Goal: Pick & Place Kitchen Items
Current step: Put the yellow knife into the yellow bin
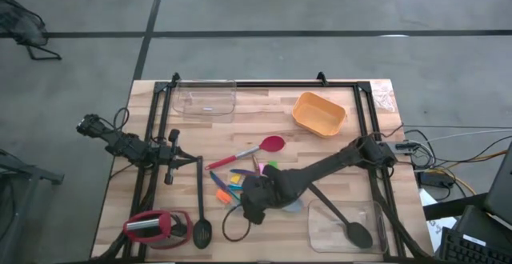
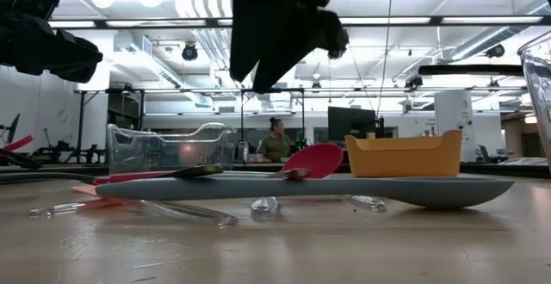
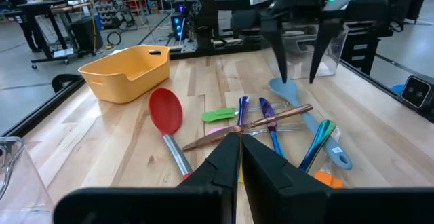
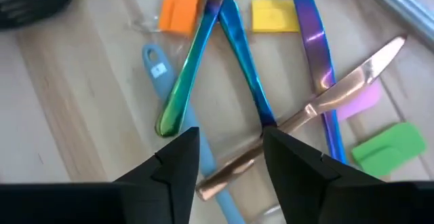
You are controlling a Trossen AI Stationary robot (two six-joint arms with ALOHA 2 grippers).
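My right gripper is open and hangs above the heap of items in the table's middle; it also shows in the high view. Below its fingers lie a copper-coloured knife and the grey-blue spoon, flat on the table. Blue-green and purple sticks lie crossed there, with orange, yellow, pink and green pieces. The red-headed spatula lies beyond. My left gripper is shut and empty at the left. One black spoon lies near it.
An orange tub stands at the far right, a clear tub at the far left. Another clear tub at the near right holds a black spoon. A red-and-black object sits at the near left. A person sits beyond the table.
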